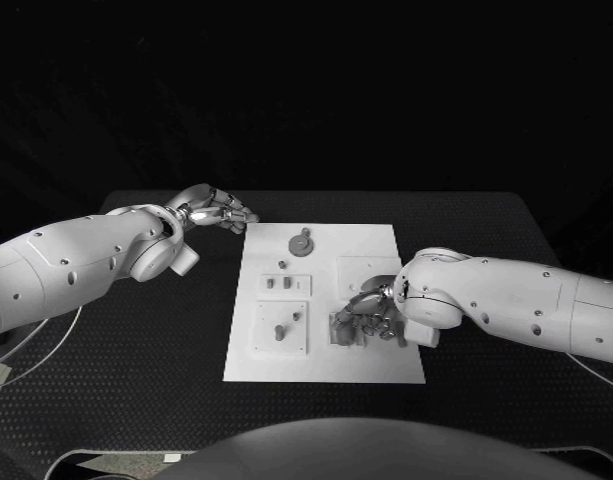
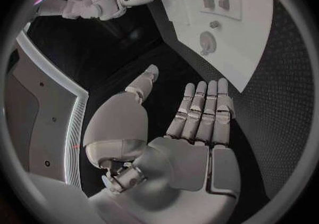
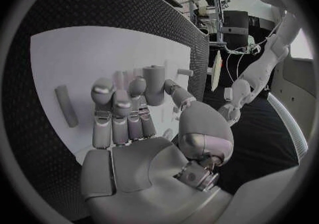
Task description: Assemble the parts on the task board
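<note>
The task board (image 1: 324, 300), a white plate, lies flat in the middle of the black surface (image 1: 133, 350), with its long side running away from the robot. Small parts are seen on it: a round piece with a short stem (image 1: 300, 242) near the far end, short pegs in the square recesses (image 1: 280, 330) on the left half, and a loose rod (image 3: 66, 105) lying flat on the plate beside the right robot hand (image 1: 368, 318).

The right robot hand is lowered onto the near right part of the board. In the right wrist view a short cylinder (image 3: 153, 84) stands among its fingertips and appears to be pinched between thumb and fingers, though the contact is partly hidden, so the hold cannot be told for certain. The left robot hand (image 1: 208, 210) hovers over the surface just beside the board's far left corner; in the left wrist view its fingers are held straight and side by side, with the thumb apart, and nothing is held.

The parts are judged to be light, rigid and smooth, probably plastic, and so liable to roll or slip. The cylinder would best be taken by its sides near the upper end, leaving the lower end free for a socket. The board looks stiff, and may slide if pushed sideways.

The surface is textured and matt, which should give some friction. The room beyond is dark.
</note>
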Controlling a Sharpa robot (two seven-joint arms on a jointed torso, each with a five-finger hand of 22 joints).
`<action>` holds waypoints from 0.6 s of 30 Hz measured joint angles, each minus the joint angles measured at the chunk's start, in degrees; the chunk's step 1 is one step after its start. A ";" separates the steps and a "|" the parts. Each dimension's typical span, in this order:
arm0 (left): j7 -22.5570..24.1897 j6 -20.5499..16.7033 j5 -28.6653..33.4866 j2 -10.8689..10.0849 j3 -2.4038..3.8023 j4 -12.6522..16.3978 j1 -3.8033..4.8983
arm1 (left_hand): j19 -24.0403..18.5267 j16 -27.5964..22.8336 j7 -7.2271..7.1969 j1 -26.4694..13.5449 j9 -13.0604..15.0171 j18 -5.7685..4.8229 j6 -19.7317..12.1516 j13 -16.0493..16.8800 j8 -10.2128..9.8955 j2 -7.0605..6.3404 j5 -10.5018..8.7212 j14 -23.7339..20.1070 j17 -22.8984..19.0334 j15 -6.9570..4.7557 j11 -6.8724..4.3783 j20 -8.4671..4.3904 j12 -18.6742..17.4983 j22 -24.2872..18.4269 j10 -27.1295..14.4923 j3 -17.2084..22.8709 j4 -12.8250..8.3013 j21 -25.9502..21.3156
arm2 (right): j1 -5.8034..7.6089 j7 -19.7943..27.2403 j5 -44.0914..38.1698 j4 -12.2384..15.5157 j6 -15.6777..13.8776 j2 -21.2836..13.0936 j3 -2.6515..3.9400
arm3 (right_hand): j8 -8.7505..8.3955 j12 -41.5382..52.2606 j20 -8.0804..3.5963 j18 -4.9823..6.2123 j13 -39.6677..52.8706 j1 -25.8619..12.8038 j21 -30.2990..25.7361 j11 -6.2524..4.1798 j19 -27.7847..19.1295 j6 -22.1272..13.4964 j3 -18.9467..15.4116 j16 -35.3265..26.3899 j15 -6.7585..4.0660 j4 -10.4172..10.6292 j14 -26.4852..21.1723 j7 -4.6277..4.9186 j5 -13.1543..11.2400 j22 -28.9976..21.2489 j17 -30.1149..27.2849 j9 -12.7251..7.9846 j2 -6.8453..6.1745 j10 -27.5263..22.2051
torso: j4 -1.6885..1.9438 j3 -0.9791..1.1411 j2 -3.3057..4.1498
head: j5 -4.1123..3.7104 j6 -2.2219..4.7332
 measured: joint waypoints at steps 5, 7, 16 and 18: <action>0.00 0.00 0.00 -0.04 0.00 0.00 0.00 | 0.00 0.00 0.00 0.00 0.00 -0.01 0.00 0.00 0.00 0.00 0.00 0.00 0.00 0.00 0.00 0.00 0.00 0.00 0.00 0.00 0.00 0.00 | -0.07 0.00 0.00 -0.31 0.04 0.21 0.04 | 0.12 0.00 0.00 0.00 0.00 0.00 0.00 0.01 0.00 0.01 0.00 0.00 0.01 0.00 -0.01 -0.01 -0.23 0.00 0.00 -0.08 0.00 0.01 | 0.02 0.00 0.00 | -0.03 0.00; 0.00 0.01 0.00 -0.04 0.00 -0.01 0.00 | 0.00 0.00 0.00 0.00 0.00 -0.02 0.00 0.00 0.00 0.00 0.00 0.00 0.00 0.00 0.00 0.00 0.00 0.00 0.00 0.00 0.00 0.00 | -0.08 0.00 0.00 -0.32 0.01 0.21 0.06 | 0.12 0.00 0.00 0.00 0.00 0.00 0.00 0.03 0.00 0.01 0.00 0.00 0.02 0.00 -0.01 -0.01 -0.28 0.00 0.00 -0.08 0.00 0.03 | 0.02 0.00 0.00 | -0.03 0.00; 0.00 0.06 0.01 -0.10 0.00 -0.01 0.01 | -0.20 0.00 0.00 0.00 0.00 -0.04 0.00 -0.04 0.00 0.00 0.00 0.00 0.05 0.00 0.00 0.20 0.00 -0.04 0.00 0.00 0.00 0.00 | -0.19 0.19 -0.42 0.05 -0.92 0.09 -0.01 | -0.06 0.00 0.00 -0.01 0.05 0.00 0.00 -0.12 0.00 -0.07 0.00 0.00 0.12 0.00 0.07 -0.11 -0.15 0.00 0.05 -0.06 0.00 -0.12 | 0.05 -0.01 -0.01 | 0.08 0.00; 0.00 0.07 0.01 -0.10 0.00 -0.01 0.01 | -0.20 0.00 0.00 -0.14 0.00 -0.05 0.00 -0.05 0.00 0.14 0.00 -0.05 0.05 0.05 0.00 0.20 0.00 -0.05 0.00 0.00 0.00 0.00 | -0.20 0.24 -0.55 0.12 -1.15 0.07 -0.01 | -0.23 0.00 0.01 -0.01 0.05 0.00 0.00 -0.12 0.00 -0.07 0.00 0.00 0.13 0.00 0.06 -0.11 -0.15 0.00 0.05 -0.04 0.00 -0.12 | 0.05 -0.01 -0.01 | 0.08 0.00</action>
